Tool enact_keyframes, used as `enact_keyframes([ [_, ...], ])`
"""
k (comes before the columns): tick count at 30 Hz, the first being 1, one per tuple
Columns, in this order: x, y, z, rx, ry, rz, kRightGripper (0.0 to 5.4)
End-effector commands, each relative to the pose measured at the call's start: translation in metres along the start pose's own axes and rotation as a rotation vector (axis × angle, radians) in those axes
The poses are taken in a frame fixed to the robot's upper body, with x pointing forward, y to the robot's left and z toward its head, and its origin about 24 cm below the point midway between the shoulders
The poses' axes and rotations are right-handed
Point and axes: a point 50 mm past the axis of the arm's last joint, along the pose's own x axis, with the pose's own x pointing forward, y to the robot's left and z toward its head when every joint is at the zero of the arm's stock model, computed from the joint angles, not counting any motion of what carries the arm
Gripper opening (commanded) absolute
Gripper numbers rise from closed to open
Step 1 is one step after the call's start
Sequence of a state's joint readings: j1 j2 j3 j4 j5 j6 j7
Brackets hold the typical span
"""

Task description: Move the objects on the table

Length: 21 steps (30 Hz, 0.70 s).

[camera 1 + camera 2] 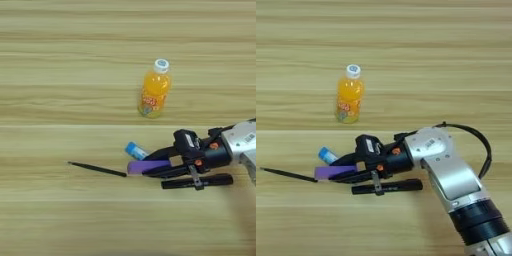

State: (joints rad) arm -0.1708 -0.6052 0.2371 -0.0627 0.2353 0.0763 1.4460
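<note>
My right gripper (150,166) reaches in from the right, low over the table (60,215), its two black fingers shut on the purple cap (139,167) from above and below. The cap's left end sticks out past the fingertips. A thin black stick (97,169) lies to the left, with its right tip at the cap's end. The small blue tube (135,150) with a white end rests just beyond the upper finger. The thick black marker (197,182) lies on the near side of the gripper, parallel to it and partly under a grey bracket.
An orange juice bottle (155,90) with a white cap stands upright behind the gripper. The silver forearm (448,172) and its black cable (481,145) fill the lower right of the right eye view.
</note>
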Motion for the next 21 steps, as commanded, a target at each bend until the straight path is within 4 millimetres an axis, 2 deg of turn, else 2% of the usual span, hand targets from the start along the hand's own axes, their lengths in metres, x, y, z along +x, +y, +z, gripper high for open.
enact_keyframes([
  [1, -0.001, -0.01, 0.011, -0.066, 0.02, -0.018, 0.79],
  [21, 0.016, -0.015, -0.012, 0.017, 0.087, 0.052, 0.79],
])
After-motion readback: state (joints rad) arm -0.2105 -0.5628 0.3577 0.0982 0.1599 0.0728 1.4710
